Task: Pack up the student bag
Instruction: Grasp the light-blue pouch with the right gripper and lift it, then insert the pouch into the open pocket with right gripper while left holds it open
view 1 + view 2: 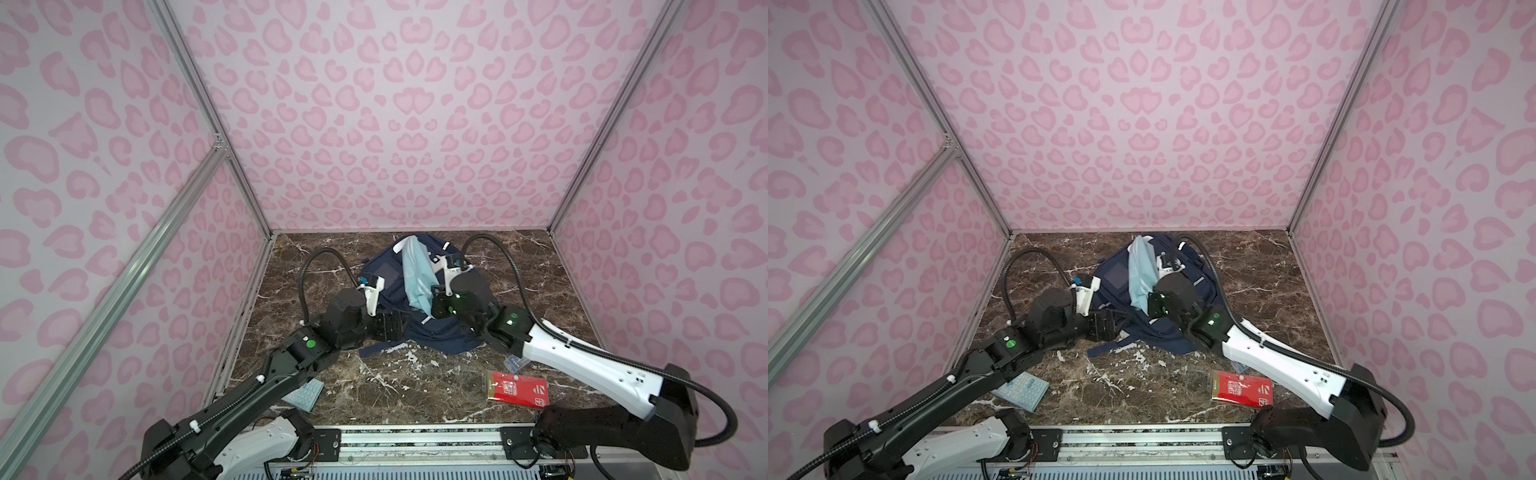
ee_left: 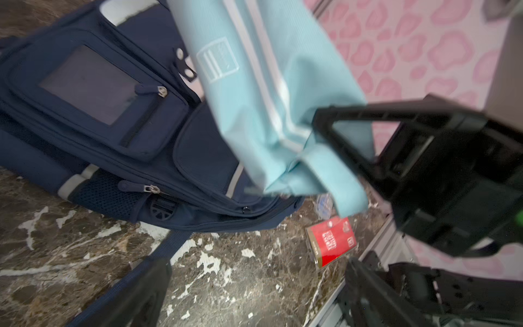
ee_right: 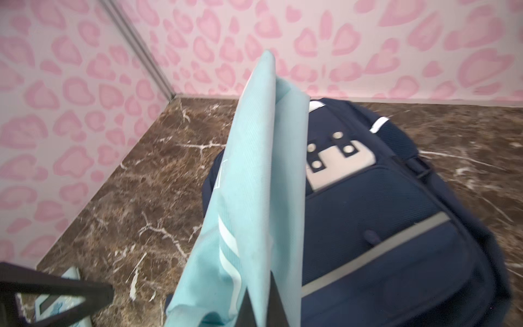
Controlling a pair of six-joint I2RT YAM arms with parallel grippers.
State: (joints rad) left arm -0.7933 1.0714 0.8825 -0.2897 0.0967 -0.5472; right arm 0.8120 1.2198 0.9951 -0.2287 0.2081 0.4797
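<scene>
Two jobs, we figure: right gripper [image 1: 432, 296] clamps light-blue fabric pouch [image 1: 413, 270] over navy fabric backpack [image 1: 432, 336] for loading, left gripper [image 1: 392, 326] gapes ready.

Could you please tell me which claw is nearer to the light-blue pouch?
The right. The right claw is shut on the near end of the pouch, above the backpack; the left claw stands open, apart from it.

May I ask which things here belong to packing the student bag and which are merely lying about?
In the job: student bag, flat on the table; light-blue pouch, held over it by the shut right gripper; left gripper, open and empty.

Lying about on the table, perhaps awaiting packing: red packet; calculator; small clear packet, partly hidden.
</scene>
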